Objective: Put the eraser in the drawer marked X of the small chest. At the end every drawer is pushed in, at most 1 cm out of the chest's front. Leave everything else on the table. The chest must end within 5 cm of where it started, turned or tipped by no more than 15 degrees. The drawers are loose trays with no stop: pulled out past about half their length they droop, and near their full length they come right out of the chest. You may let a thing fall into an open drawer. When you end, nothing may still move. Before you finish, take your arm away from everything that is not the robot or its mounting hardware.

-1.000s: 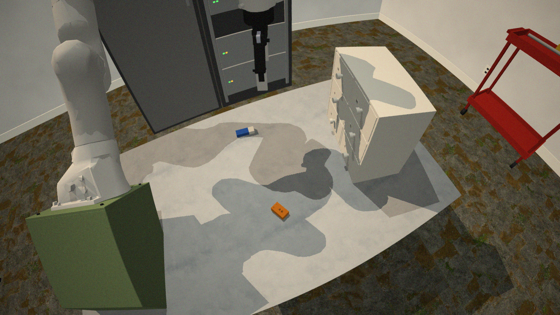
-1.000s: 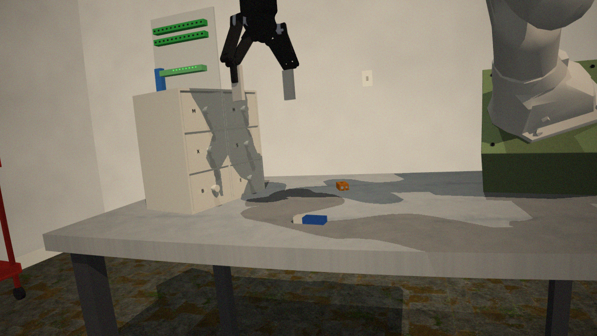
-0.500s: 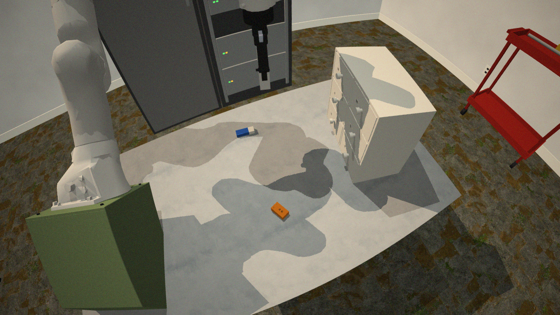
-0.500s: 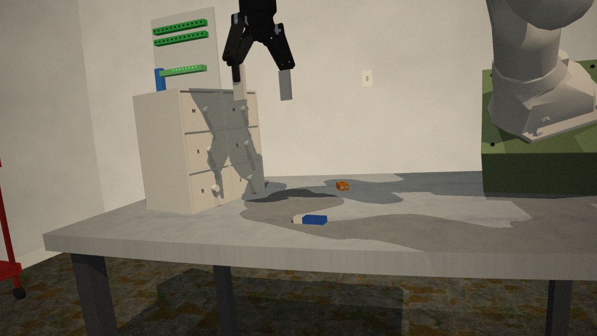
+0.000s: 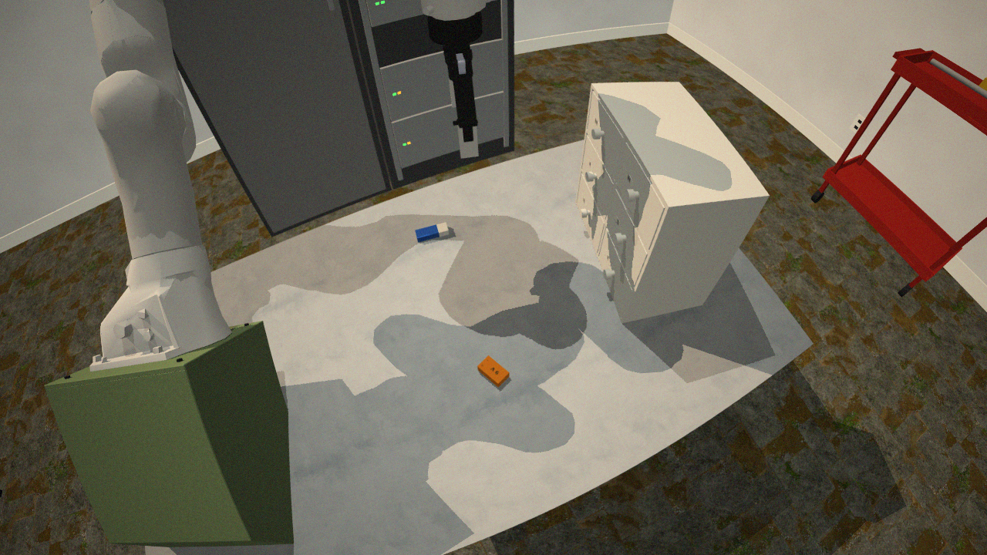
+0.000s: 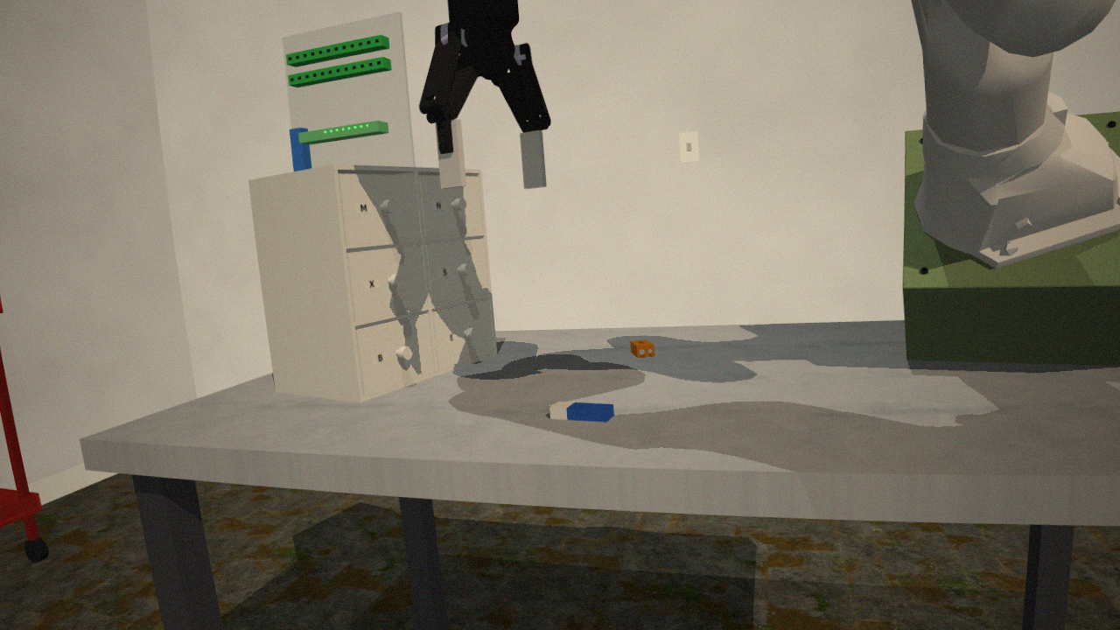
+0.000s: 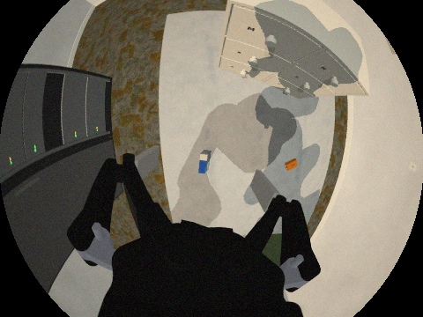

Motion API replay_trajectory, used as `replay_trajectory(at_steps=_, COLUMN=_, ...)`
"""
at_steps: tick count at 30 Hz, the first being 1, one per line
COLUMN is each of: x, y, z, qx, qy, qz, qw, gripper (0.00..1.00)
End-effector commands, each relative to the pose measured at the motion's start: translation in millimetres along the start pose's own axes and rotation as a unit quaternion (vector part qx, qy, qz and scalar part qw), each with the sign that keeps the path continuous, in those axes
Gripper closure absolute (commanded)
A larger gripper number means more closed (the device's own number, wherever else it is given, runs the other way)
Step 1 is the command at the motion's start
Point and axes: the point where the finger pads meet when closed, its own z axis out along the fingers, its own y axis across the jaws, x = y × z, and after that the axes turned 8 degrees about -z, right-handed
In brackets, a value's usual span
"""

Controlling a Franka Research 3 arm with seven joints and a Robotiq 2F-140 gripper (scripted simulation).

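Observation:
The eraser [image 5: 432,231] is a small blue block with a white end. It lies flat on the table near its far edge, and shows in the exterior view [image 6: 583,411] and the wrist view [image 7: 204,162]. The cream chest [image 5: 660,194] stands at the table's right end with all its drawers pushed in. The drawer marked X [image 6: 374,284] is in the middle row of the left column. My gripper [image 6: 490,165] hangs high above the table, open and empty, well above the eraser and about level with the chest's top.
A small orange block [image 5: 493,370] lies on the table towards the front. The arm's green base [image 5: 172,435] stands at the left end. A dark server rack [image 5: 331,89] stands behind the table and a red cart [image 5: 904,165] at the right.

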Motion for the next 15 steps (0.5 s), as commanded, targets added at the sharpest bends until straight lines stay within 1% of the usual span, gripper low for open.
replay_trajectory(at_steps=1, x=0, y=0, z=0.0, qx=-0.001, qy=0.000, qz=-0.008, qw=1.000, gripper=0.00)
replay_trajectory(at_steps=5, x=-5, y=4, z=2.8, qx=-0.008, qy=-0.009, qz=0.001, qw=1.000, gripper=0.00)
replay_trajectory(at_steps=8, x=-18, y=14, z=9.7, qx=-0.029, qy=-0.032, qz=0.025, qw=0.999, gripper=0.00)
replay_trajectory(at_steps=10, x=-18, y=14, z=9.7, qx=-0.029, qy=-0.032, qz=0.025, qw=0.999, gripper=0.00)
replay_trajectory(at_steps=12, x=-33, y=26, z=16.4, qx=-0.055, qy=-0.057, qz=0.052, qw=0.996, gripper=0.00)
replay_trajectory(at_steps=14, x=-54, y=43, z=23.2, qx=-0.092, qy=-0.089, qz=0.088, qw=0.988, gripper=0.00)
replay_trajectory(at_steps=15, x=-54, y=43, z=23.2, qx=-0.092, qy=-0.089, qz=0.088, qw=0.988, gripper=0.00)
